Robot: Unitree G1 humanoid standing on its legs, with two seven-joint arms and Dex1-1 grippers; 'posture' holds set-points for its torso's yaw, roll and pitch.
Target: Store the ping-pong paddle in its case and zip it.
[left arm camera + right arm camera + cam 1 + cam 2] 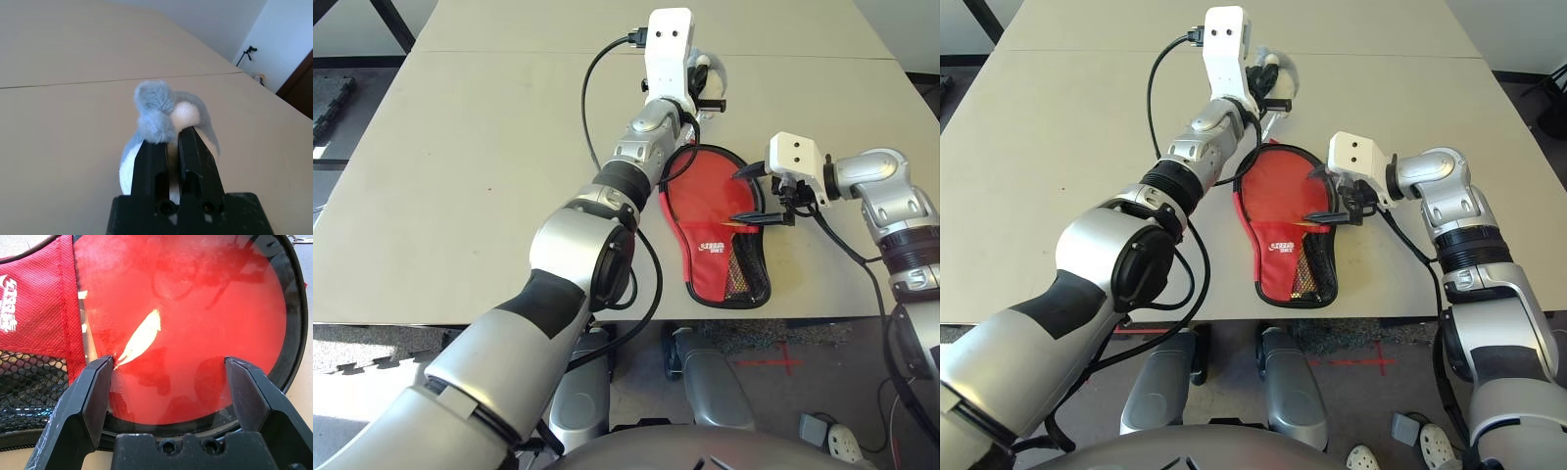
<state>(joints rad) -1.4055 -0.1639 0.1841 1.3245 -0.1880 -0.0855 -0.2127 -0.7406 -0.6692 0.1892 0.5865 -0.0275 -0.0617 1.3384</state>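
The red case (700, 269) lies on the table near its front edge, round end away from me, with its black mesh pocket (34, 382) and white logo on top. Its round end is open, and the ping-pong paddle's glossy red face (186, 308) shows inside the black rim; the handle is hidden under the fabric. My right gripper (736, 196) hovers open just over that red face, one finger to each side. My left gripper (170, 134) reaches past the case's far end and is shut on a fluffy blue-grey and white plush toy.
The beige table (460, 176) stretches wide to the left and far side, with a seam running across near the back. Black cables loop from my left arm beside the case. The table's front edge runs just below the case's narrow end.
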